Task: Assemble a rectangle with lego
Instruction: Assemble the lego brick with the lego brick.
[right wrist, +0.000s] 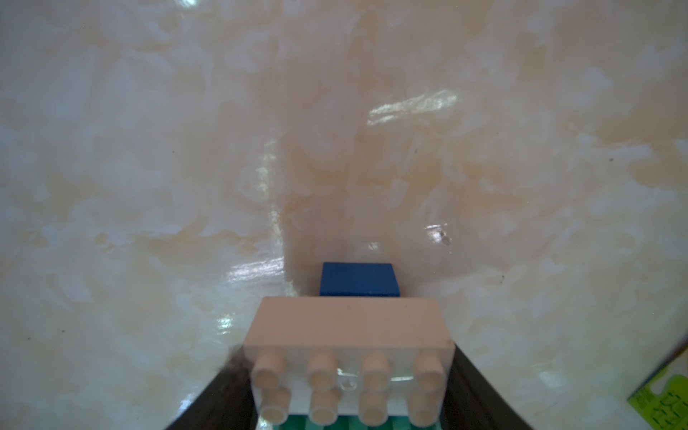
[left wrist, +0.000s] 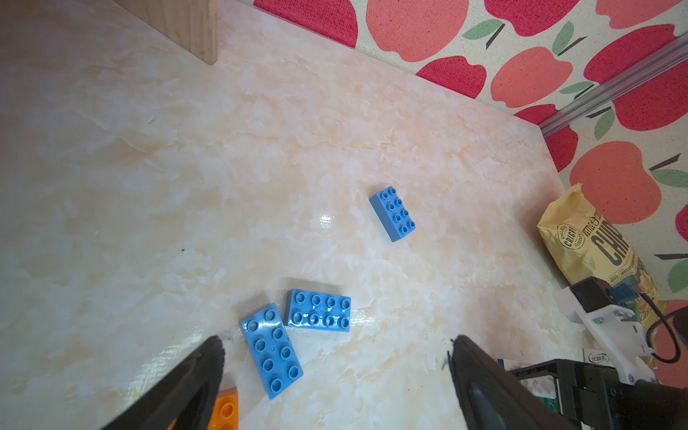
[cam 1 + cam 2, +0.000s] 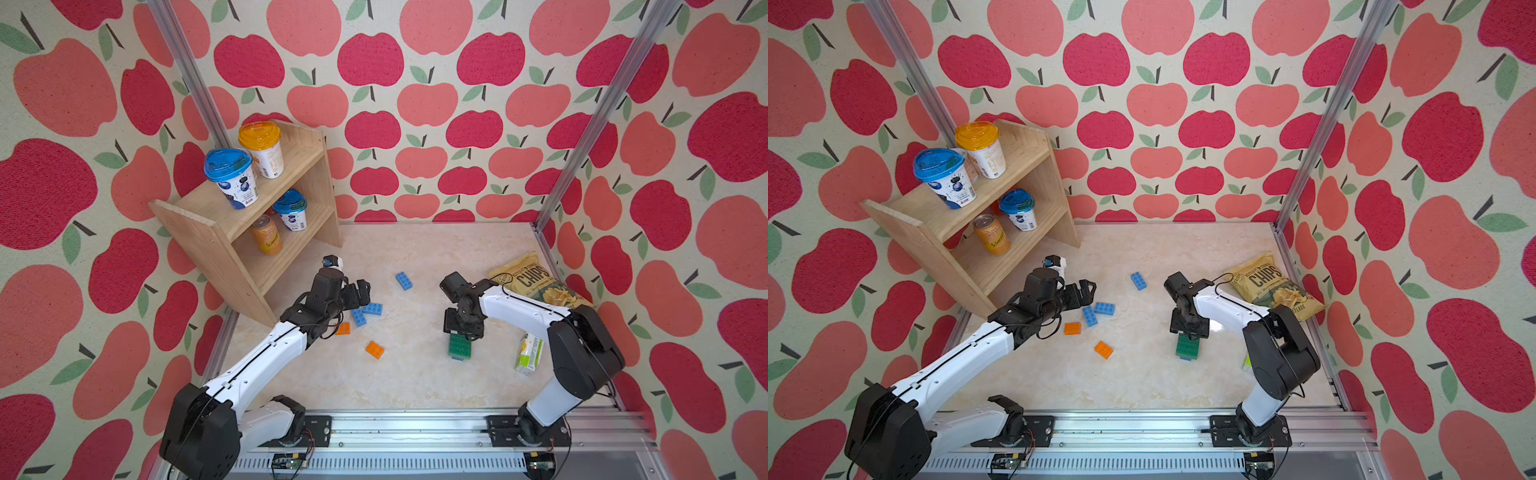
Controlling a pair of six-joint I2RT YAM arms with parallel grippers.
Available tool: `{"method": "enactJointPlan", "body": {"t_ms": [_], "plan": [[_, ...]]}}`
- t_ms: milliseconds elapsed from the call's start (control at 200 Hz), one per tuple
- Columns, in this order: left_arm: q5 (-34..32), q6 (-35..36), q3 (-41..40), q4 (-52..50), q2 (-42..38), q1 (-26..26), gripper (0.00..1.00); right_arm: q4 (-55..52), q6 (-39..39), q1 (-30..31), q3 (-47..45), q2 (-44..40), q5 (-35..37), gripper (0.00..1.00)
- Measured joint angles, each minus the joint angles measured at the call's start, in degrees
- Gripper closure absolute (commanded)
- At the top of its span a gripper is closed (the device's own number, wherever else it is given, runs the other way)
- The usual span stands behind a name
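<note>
Broadly, little of the rectangle has been built. Beside the pale wooden shelf (image 3: 266, 232), the left jaws are held wide open and empty above a pair of light-blue studded plastic bricks (image 2: 271, 350), which lie touching on the marbled cream worktop (image 3: 415, 382). Two orange studded bricks (image 3: 375, 349) are seen just beside that pair, and a lone light-blue brick (image 3: 404, 281) lies apart toward the middle. Further right, a white studded brick (image 1: 350, 342) is flanked closely by the half-closed right jaws and appears to be gripped, though the contact is blurred. It is held at a small stack, where a dark green studded brick (image 3: 460, 345) sits over a blue one. Five loose bricks are judged yet to be added.
</note>
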Motion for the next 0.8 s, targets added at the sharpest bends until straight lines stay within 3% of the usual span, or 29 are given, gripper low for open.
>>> {"method": "enactJointPlan", "body": {"t_ms": [305,440,655,800], "plan": [[0.4,0.3,0.0,0.2,0.0,0.0,0.03,0.0,2.3,0.0,0.0,-1.0,0.0,0.49],[2.6,4.7,-1.3,4.9,-0.4,-2.4,0.03,0.0,2.8,-0.7,-0.7,-1.3,0.0,0.49],[4.5,21.6,-12.9,21.6,-4.6,-18.0,0.03,0.2,3.2,-1.8,-2.6,-2.6,-0.6,0.49],[5.3,30.4,-15.7,30.0,-0.2,-26.4,0.03,0.3,3.3,-1.8,-3.0,-3.0,-0.7,0.49]]}}
